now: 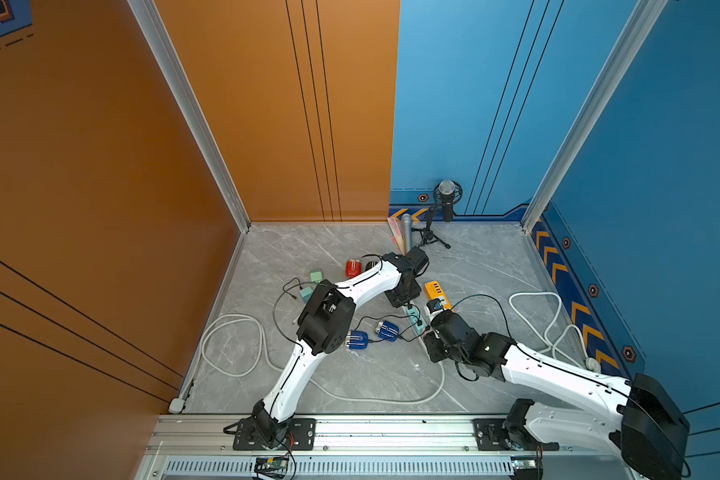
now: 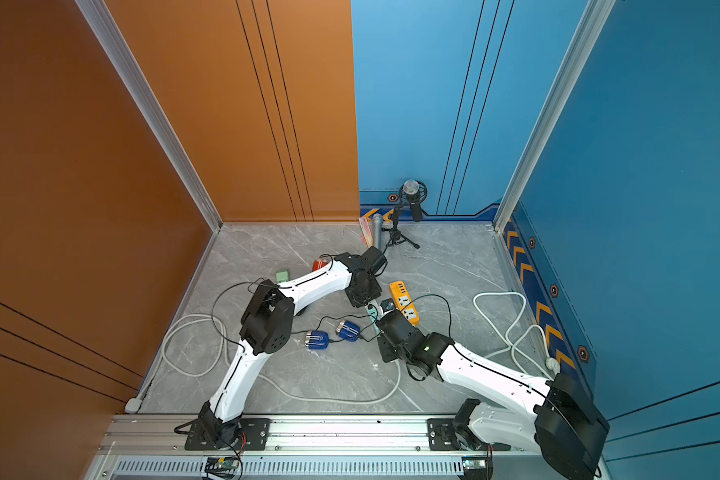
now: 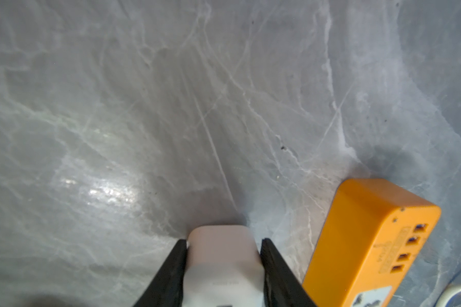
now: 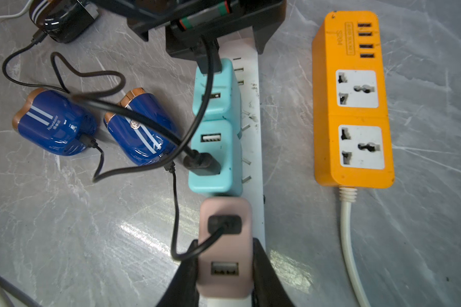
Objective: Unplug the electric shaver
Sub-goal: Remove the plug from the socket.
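Desk (image 1: pixel 350 374), grey marble pattern, cluttered. A white power strip (image 4: pixel 250 106) lies mid-desk with two teal chargers (image 4: pixel 214 159) and a pink charger (image 4: pixel 225 210) plugged into it in a row. An orange power strip (image 4: pixel 353 114) lies just beside it and parallel. The right end effector (image 4: pixel 225 249) is closed narrow on the pink charger, one finger against each side. The left end effector (image 3: pixel 224 244) clamps the opposite end of the white power strip. The pink charger's black cable (image 4: pixel 174 207) runs to the near blue shaver (image 4: pixel 141 133), which lies on the desk just beside the teal chargers. A far blue shaver (image 4: pixel 53 122) lies next to it. Cables from the teal chargers cross over both shavers and tangle with that cable. A black shaver (image 4: pixel 61 18) is cut off at the frame edge. In a top view a red shaver (image 1: pixel 353 268) sits partly behind the left arm, near a green box (image 1: pixel 316 275). A stand microphone (image 1: pixel 447 195) and a handheld microphone (image 1: pixel 406 230) are at the rear wall, and a white cord (image 1: pixel 233 345) loops across the desk. Both end effectors are hidden under their wrists in both top views. Legible: "Royalstar" on the far blue shaver. The orange power strip's label is too small to read.
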Tool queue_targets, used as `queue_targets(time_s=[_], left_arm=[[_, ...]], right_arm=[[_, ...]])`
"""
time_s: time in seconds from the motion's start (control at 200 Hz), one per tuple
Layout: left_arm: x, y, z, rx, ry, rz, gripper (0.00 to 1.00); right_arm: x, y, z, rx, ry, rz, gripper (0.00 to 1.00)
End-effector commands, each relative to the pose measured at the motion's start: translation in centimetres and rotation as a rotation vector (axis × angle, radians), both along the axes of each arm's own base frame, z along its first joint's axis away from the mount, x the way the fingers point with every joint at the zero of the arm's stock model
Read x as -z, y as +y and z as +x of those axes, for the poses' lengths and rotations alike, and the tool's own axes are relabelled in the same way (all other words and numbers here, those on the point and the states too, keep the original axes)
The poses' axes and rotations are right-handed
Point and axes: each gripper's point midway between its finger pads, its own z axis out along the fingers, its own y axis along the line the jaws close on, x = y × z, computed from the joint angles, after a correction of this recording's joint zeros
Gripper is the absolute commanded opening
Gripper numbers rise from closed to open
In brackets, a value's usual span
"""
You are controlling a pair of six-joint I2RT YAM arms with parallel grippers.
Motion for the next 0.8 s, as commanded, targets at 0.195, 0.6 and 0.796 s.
queue_targets(time_s=[0.195,0.6,0.796], left_arm=[[5.9,2.8,-4.3,0.029,0.17,0.165,0.3],[6.2,3.3,-4.4,0.038,0.169,0.187,0.3],[6.3,3.1,-4.4,0.04,0.17,0.187,0.3]], right_arm=[[-4.2,-0.4,0.8,0.02,-0.32,-0.225,0.0],[-1.0,-0.1,0.3,0.139,0.04,0.246,0.0],[-1.3,1.7,0.3,0.093,0.104,0.297,0.0]])
